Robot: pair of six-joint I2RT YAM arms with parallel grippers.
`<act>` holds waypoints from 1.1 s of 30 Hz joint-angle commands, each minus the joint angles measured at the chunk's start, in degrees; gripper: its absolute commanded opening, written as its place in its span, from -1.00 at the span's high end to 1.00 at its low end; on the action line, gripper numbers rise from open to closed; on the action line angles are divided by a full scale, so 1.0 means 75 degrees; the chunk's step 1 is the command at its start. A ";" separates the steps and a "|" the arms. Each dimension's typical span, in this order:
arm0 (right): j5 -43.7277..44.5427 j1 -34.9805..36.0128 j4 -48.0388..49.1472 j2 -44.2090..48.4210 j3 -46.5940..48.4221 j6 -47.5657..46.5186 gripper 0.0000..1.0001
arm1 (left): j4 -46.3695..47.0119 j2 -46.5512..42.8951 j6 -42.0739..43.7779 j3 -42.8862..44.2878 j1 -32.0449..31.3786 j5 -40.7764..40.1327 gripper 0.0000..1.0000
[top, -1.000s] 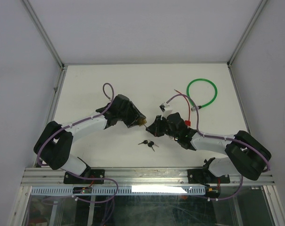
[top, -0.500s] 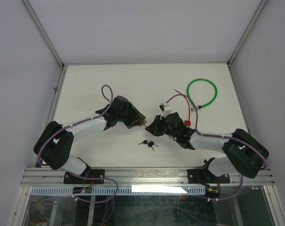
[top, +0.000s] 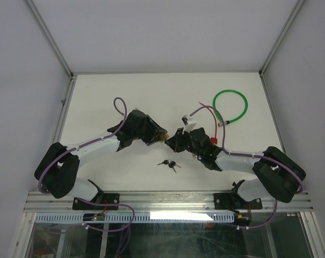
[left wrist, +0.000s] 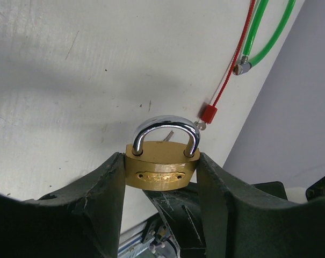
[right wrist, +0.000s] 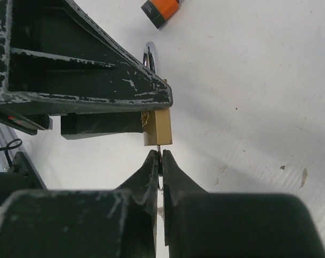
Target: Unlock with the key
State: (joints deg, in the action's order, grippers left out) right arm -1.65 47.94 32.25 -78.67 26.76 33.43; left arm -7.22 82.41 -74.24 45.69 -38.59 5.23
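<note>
**Currently held: padlock point(left wrist: 160, 164) and key point(right wrist: 158, 149)**

Nearest: spare keys point(top: 169, 163), loose on the desk point(top: 114, 91). Mid-desk: left claw point(top: 161, 136), clamped across the brass padlock, shackle seated. Opposite: right claw point(right wrist: 160, 161), pinched together on the key, blade meeting the padlock's base. Just right of it: red tag point(top: 213, 141). Farthest: green cable loop point(top: 238, 97).

Left hand point(left wrist: 161, 164) part-open; right hand point(right wrist: 160, 163) closed
</note>
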 commanded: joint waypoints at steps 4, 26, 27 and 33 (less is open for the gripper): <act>0.0279 0.0000 0.1758 0.0006 0.0470 -0.1034 1.00 | 0.0595 -0.0353 0.0094 -0.0111 -0.0349 0.0721 0.74; -0.3667 -0.0984 0.3137 -0.0014 0.0668 0.1608 0.90 | 0.6155 -0.2732 0.1027 -0.2959 -0.0303 0.1182 1.00; -0.3680 -0.0983 0.2914 0.0026 0.0647 0.1451 0.84 | 0.6018 -0.2757 0.1046 -0.2944 -0.0239 0.1151 1.00; -0.3508 -0.0986 0.1428 0.0678 0.0398 -0.0155 0.19 | 0.5074 -0.2688 0.1039 -0.2723 0.0162 0.0970 1.00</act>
State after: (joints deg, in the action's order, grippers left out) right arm -27.92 40.14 44.38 -78.19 27.81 40.03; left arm 29.54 63.59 -66.61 22.85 -37.74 7.73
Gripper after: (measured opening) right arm 0.306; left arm 0.485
